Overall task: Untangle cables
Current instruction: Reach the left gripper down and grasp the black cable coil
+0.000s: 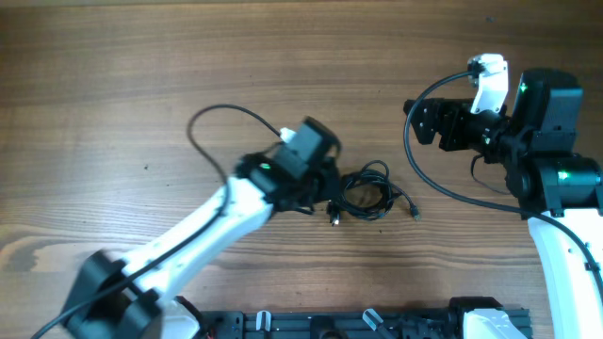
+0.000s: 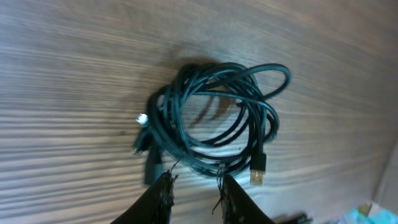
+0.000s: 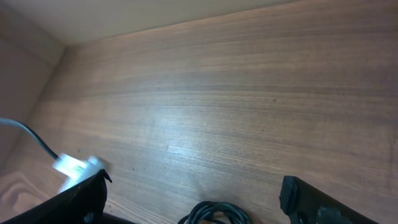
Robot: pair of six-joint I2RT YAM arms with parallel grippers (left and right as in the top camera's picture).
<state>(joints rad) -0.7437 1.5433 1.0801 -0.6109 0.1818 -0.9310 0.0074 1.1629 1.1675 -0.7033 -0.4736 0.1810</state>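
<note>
Overhead, the cables lay as one small flat coil on the wooden table, its long axis running left to right, with one plug end trailing toward my right side. Any marking on the plugs was too small to read. My left gripper stood narrow at the near edge of the coil; I could not tell if it pinched a strand. My right gripper was wide, holding nothing, well apart from the coil.

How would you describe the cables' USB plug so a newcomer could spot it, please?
On the wooden table, find the black cable tangle by the left claw. The plug lies at the tangle's edge; it has a flat metal tip.
</note>
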